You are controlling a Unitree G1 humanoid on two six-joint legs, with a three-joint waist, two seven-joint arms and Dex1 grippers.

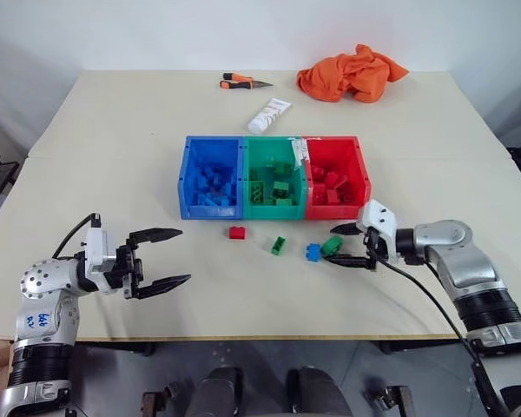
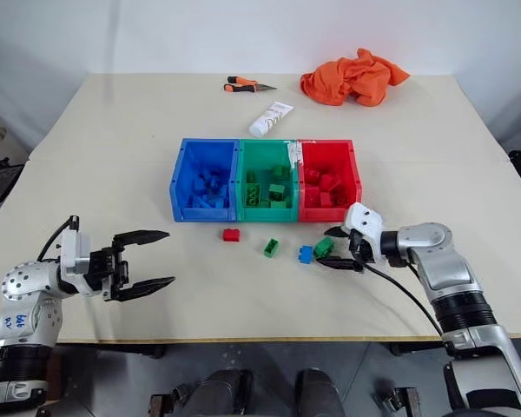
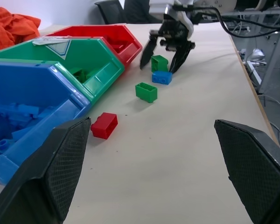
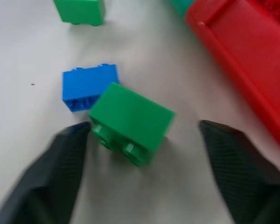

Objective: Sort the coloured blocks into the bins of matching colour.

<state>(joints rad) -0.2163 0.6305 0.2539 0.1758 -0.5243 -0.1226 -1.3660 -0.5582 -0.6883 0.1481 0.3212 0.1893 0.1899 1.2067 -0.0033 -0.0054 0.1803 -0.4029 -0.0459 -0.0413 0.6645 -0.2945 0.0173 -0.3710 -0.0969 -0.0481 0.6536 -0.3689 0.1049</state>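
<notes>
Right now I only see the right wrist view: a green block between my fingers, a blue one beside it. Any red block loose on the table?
Observer: Yes, one red block lies where the blue bin meets the green bin, on their near side.
Operator: Which bin is the middle one?
Observer: The green bin, with the red bin on its right.
Operator: Left gripper?
Observer: The left gripper is open, well left of the red block.

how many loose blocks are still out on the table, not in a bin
4: a red block, a green block, a blue block, and a second green block touching it, between the right claw's fingers.
</notes>
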